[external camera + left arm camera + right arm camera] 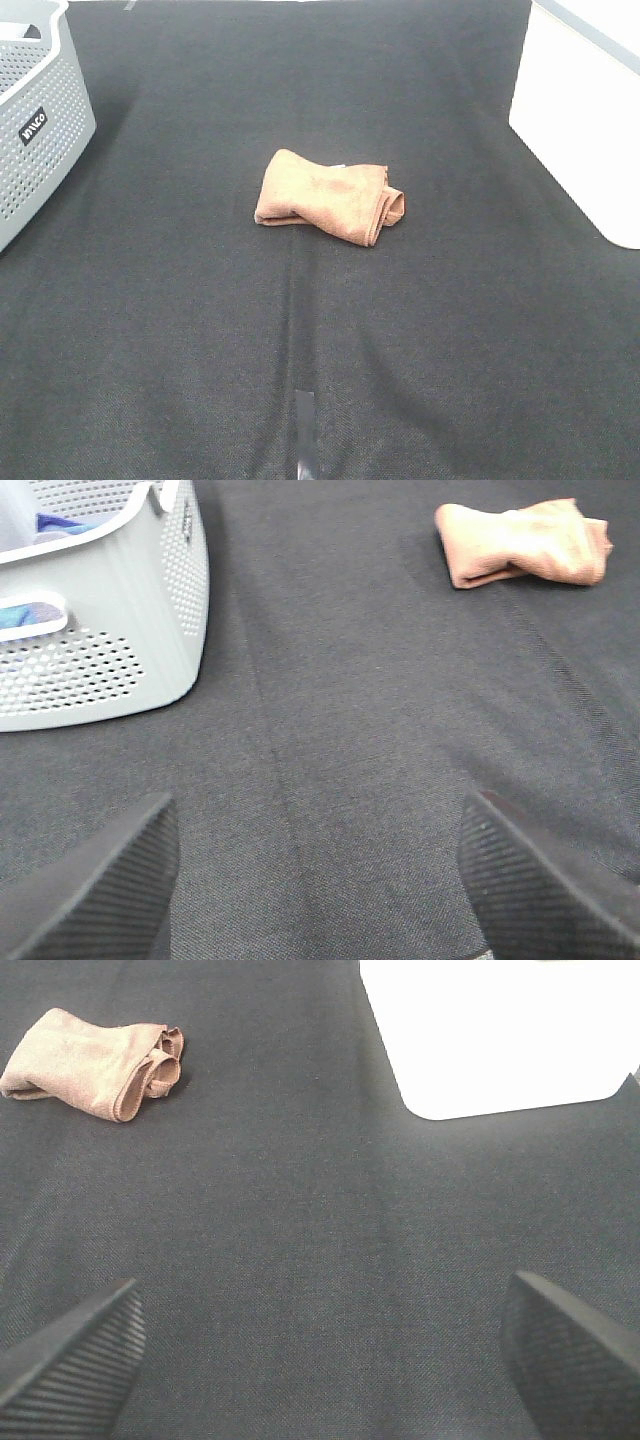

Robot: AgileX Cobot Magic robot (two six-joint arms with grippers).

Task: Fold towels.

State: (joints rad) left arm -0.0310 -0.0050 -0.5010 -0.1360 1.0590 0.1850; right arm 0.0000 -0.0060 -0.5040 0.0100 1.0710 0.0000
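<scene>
Two tools spread wide, left tool (320, 880), right tool (320, 1360), both high over the table, well apart from folded towel (330, 196)

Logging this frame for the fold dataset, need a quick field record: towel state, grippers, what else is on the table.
towel: reddish-brown towel, folded into a loose bundle, mid-table, layered edges showing at one end
left gripper: left gripper, open, empty, apart from towel
right gripper: right gripper, open, empty, apart from towel
basket: grey perforated basket, far left, coloured cloth inside
bin: white bin, far right
surface: black cloth table cover
</scene>
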